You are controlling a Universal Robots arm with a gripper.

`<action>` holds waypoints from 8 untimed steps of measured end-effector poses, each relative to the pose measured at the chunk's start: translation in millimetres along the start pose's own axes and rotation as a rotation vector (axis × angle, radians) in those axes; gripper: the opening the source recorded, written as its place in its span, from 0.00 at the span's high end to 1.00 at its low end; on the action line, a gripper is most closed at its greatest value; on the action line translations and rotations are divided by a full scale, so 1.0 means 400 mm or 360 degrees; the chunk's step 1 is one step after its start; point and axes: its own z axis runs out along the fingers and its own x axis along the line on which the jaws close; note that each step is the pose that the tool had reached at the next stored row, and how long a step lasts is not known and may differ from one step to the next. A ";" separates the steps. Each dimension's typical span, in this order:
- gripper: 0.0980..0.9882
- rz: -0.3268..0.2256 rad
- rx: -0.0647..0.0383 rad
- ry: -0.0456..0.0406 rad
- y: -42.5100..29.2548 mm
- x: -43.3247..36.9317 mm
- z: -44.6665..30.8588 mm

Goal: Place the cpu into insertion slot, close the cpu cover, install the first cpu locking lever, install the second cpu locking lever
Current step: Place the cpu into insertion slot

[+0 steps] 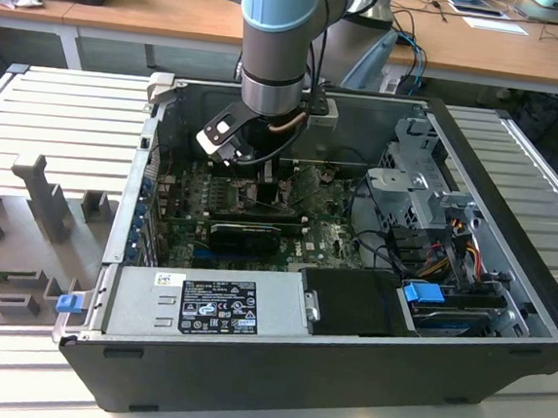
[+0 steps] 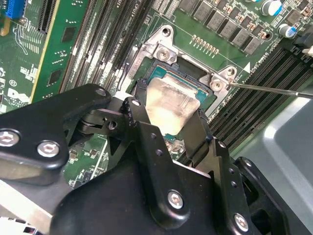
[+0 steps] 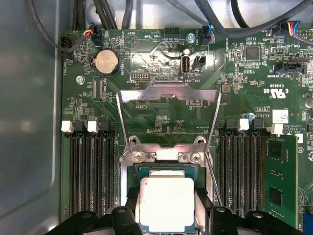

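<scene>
The claw (image 2: 171, 110) is closed on the cpu (image 3: 166, 203). Its two fingers (image 2: 201, 129) bear on opposite edges of the chip, which leaves the silvery top face bare and keeps the chip level.

The cpu sits square over the slot (image 2: 183, 71), low within its metal rim. Whether it is fully seated cannot be determined, as the fingers hide two of its sides. The edge grip is judged to allow a straight drop with no sideways load on the contacts.

The cover (image 3: 168, 92) is swung up and back on its hinge. It stands raised off the board (image 3: 146, 63), so the slot is open from above.

A thin lever (image 2: 274, 89) stands released, angled away from a slot corner and out of the claw's path. The memory slots (image 3: 90, 171) flank the slot on both sides.

In the exterior view the arm (image 1: 273, 52) reaches straight down into the open case (image 1: 294, 367).
</scene>
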 end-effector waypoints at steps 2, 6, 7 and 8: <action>0.51 0.0000 0.0000 0.0000 0.000 0.000 0.000; 0.51 0.0000 0.0000 0.0000 0.000 0.000 0.000; 0.50 0.0000 0.0000 0.0000 -0.001 0.000 0.000; 0.50 0.0000 0.0000 0.0002 -0.001 0.000 0.000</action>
